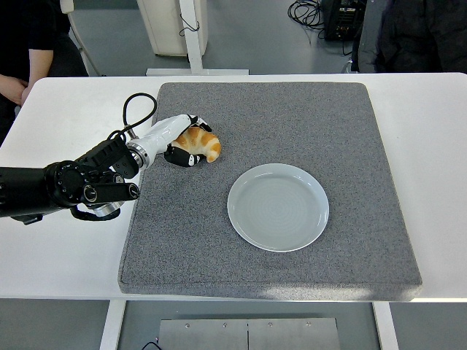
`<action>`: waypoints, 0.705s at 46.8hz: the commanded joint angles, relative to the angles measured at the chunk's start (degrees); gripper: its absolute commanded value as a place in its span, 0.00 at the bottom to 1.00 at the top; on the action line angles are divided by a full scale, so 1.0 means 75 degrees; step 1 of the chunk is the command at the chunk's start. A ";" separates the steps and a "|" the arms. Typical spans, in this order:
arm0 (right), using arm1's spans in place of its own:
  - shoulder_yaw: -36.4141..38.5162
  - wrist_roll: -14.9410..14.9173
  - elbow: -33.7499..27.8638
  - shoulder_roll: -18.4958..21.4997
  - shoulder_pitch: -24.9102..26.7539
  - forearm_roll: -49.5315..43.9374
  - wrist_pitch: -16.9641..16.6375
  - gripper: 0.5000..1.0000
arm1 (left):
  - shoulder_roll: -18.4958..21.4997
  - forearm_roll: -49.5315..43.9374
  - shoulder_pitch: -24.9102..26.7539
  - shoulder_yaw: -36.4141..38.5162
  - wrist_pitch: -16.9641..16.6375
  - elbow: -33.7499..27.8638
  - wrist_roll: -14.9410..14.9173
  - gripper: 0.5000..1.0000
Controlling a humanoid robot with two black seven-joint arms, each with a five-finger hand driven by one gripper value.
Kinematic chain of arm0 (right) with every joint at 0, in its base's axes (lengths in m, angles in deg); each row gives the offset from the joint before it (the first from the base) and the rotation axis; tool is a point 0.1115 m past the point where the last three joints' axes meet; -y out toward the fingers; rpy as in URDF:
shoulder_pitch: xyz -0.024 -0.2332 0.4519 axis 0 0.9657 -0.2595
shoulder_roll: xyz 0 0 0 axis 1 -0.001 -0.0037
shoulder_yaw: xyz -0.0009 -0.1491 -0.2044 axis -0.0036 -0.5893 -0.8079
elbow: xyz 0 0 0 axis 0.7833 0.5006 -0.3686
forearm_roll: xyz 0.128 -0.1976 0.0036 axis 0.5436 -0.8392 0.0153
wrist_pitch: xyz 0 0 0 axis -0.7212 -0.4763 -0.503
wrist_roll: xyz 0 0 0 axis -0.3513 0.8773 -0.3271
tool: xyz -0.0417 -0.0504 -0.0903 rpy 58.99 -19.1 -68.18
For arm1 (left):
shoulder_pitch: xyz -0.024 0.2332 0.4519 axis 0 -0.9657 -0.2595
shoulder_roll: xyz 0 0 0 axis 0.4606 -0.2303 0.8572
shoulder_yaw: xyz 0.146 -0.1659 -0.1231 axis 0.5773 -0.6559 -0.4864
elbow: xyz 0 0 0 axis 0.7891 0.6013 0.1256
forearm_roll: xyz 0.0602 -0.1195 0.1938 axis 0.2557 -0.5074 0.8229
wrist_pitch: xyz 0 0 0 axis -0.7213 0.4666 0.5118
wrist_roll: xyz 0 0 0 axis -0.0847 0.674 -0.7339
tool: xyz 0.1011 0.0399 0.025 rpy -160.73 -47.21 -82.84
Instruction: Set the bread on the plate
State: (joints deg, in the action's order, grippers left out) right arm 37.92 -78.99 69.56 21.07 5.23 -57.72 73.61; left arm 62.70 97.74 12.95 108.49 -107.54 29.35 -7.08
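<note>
On the gray mat, the left hand is wrapped around the bread, and the plate sits off to its right and nearer the table's front.

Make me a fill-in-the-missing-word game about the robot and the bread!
1. The left hand has its fingers curled around the ____.
2. The plate has ____ on it.
3. The bread and the plate both sit on a ____ mat.
4. The plate's shape is ____.

Missing words: bread; nothing; grey; round
</note>
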 commanded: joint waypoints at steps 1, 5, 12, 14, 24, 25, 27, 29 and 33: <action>0.0000 0.0000 0.0000 0.0000 0.0000 0.0000 0.0000 1.00 | 0.0012 0.0006 0.0020 -0.0005 0.0061 -0.0003 0.0000 0.00; 0.0000 0.0000 0.0000 0.0000 0.0000 0.0000 0.0000 1.00 | 0.0023 -0.0006 0.0055 -0.0005 0.0061 -0.0003 0.0023 0.00; 0.0000 0.0000 0.0000 0.0000 0.0000 0.0000 0.0000 1.00 | 0.0082 0.0006 0.0218 0.0030 0.0049 -0.0003 0.0175 0.00; 0.0000 0.0000 0.0000 0.0000 0.0000 0.0000 0.0000 1.00 | 0.0094 0.0006 0.0289 0.0077 0.0038 -0.0003 0.0246 0.00; 0.0000 0.0000 0.0000 0.0000 0.0000 0.0000 0.0000 1.00 | 0.0117 0.0099 0.0477 0.0101 0.0037 -0.0003 0.0363 0.00; 0.0000 0.0000 0.0000 0.0000 0.0000 0.0000 0.0000 1.00 | 0.0129 0.0111 0.0477 0.0101 0.0037 -0.0003 0.0363 0.00; 0.0000 0.0000 0.0000 0.0000 0.0000 0.0000 0.0000 1.00 | 0.0129 0.0111 0.0477 0.0101 0.0037 -0.0003 0.0363 0.00; 0.0000 0.0000 0.0000 0.0000 0.0000 0.0000 0.0000 1.00 | 0.0129 0.0111 0.0477 0.0101 0.0037 -0.0003 0.0363 0.00; 0.0000 0.0000 0.0000 0.0000 0.0000 0.0000 0.0000 1.00 | 0.0164 0.0111 0.0535 0.0101 0.0037 -0.0003 0.0363 0.00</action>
State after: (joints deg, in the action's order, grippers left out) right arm 37.92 -78.99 69.56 21.07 5.23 -57.72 73.61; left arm 63.71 98.58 16.64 109.25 -107.26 29.34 -4.35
